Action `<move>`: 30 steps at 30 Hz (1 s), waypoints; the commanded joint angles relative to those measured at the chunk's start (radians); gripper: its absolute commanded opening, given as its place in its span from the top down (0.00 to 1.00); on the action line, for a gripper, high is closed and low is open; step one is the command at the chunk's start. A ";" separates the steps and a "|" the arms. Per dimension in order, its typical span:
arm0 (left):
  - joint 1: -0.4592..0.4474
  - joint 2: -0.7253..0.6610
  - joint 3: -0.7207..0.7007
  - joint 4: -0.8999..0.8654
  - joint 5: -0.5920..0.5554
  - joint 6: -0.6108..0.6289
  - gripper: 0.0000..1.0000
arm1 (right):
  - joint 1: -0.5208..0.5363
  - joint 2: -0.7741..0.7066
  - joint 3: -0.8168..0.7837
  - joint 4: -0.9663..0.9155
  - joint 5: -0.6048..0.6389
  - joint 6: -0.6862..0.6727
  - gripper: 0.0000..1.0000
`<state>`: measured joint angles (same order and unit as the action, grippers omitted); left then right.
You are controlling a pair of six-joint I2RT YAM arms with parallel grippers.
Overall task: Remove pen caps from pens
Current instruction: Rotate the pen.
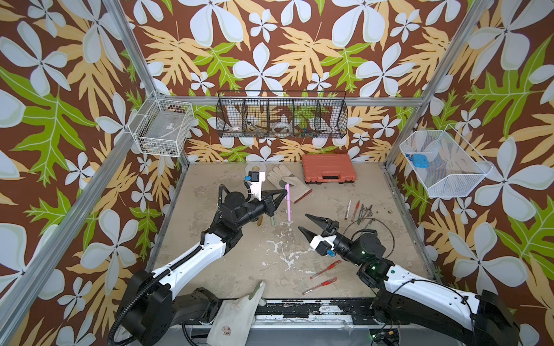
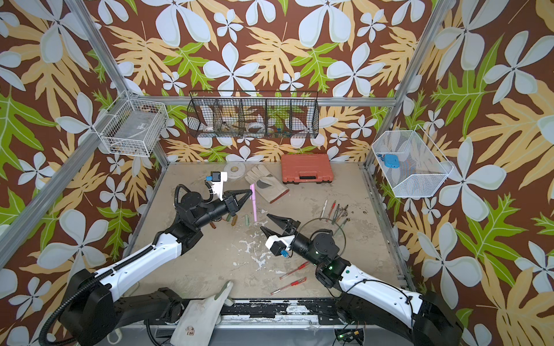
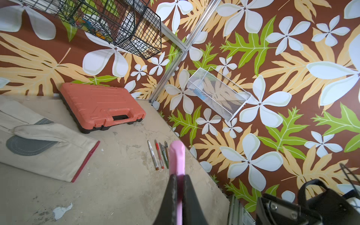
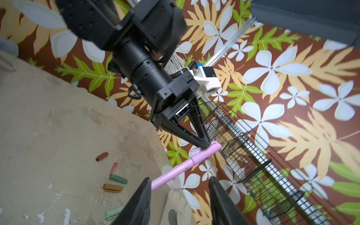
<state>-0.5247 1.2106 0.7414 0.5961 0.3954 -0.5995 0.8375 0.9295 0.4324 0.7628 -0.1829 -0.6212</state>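
The left gripper (image 1: 285, 190) had its fingers clamped on the capped end of the pink pen (image 1: 288, 206), held above the worktop (image 1: 239, 269) just beside the glove (image 1: 296, 188). The right gripper (image 1: 302, 222) hung at the pen's end away from the glove, fingers apart and empty.

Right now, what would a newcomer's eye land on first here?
The loud floral wallpaper on every side. Then the pink pen in the middle, held in the air by the left gripper shut on its capped end, with the right gripper open near its other end. An orange case lies at the back.
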 commanded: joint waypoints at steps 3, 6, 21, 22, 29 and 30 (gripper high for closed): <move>0.002 -0.025 -0.115 0.182 -0.069 0.029 1.00 | -0.030 0.032 0.125 -0.258 0.175 0.517 0.50; 0.002 -0.017 -0.172 0.251 -0.068 0.046 1.00 | -0.117 0.070 0.164 -0.310 0.096 0.653 0.50; 0.002 -0.008 -0.274 0.355 -0.051 0.090 1.00 | -0.261 0.149 0.072 -0.192 -0.211 0.871 0.49; 0.002 -0.011 -0.282 0.367 -0.042 0.088 1.00 | -0.261 0.148 0.064 -0.180 -0.214 0.874 0.49; 0.000 -0.002 -0.356 0.510 0.056 0.083 1.00 | -0.261 0.229 0.079 -0.102 -0.461 0.918 0.52; 0.000 0.002 -0.360 0.524 0.066 0.080 1.00 | -0.261 0.246 0.081 -0.088 -0.493 0.926 0.52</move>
<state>-0.5247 1.2068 0.3904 1.0054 0.4042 -0.5209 0.5770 1.1461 0.5026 0.6014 -0.5278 0.2653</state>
